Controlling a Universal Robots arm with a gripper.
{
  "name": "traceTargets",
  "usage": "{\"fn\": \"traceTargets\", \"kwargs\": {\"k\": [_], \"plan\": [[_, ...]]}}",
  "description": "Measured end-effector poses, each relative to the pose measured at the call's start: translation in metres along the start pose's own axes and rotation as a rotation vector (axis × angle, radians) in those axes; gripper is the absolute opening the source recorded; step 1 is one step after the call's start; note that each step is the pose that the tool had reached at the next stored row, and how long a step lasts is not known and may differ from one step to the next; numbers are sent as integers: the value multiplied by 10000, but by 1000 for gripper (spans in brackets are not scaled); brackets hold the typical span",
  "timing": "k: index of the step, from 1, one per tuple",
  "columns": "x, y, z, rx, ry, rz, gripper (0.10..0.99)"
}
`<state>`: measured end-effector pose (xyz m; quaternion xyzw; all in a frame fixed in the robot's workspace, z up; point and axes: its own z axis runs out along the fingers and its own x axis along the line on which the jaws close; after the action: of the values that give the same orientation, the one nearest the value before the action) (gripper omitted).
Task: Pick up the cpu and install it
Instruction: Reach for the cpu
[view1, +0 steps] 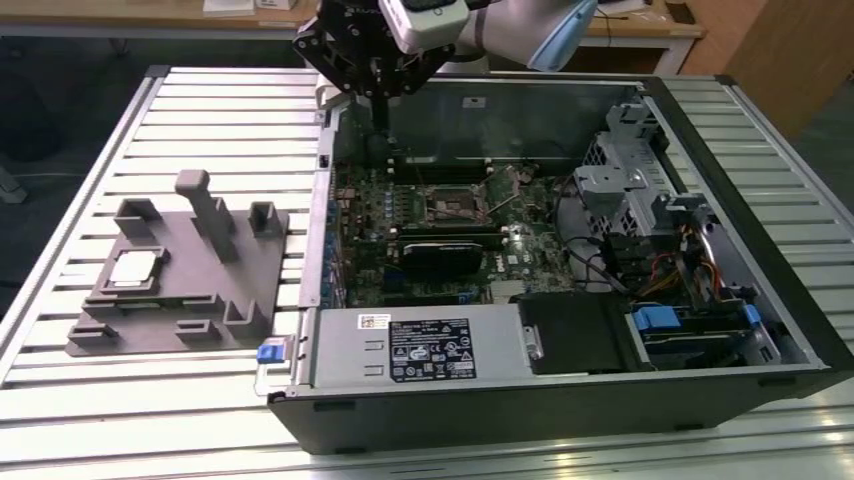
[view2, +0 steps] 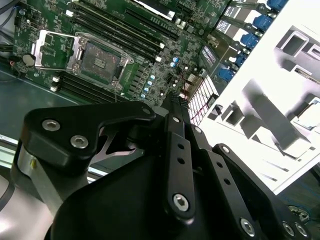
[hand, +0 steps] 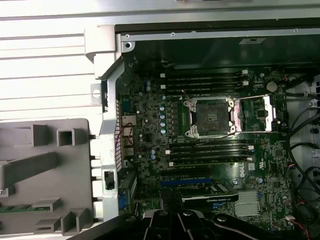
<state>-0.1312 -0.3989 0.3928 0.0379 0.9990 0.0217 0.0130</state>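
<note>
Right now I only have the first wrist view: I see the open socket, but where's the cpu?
Observer: The cpu lies flat in the grey fixture tray, at the exterior view's left of the case.
Operator: Where's the tool?
Observer: The tool hangs over the case's far left corner in the exterior view, well apart from the cpu.
Operator: Holding anything?
Observer: No; in the second wrist view its fingers are shut and empty.

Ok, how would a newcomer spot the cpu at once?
Find the open computer case; a grey fixture tray lies beside it, toward the exterior view's left. The cpu is the flat silver square on it, the only shiny thing among grey posts.
</note>
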Motion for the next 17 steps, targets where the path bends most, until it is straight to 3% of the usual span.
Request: {"fn": "traceTargets", "kwargs": {"k": [17], "plan": [[94, -7, 3, 0, 1, 1, 106]]}}
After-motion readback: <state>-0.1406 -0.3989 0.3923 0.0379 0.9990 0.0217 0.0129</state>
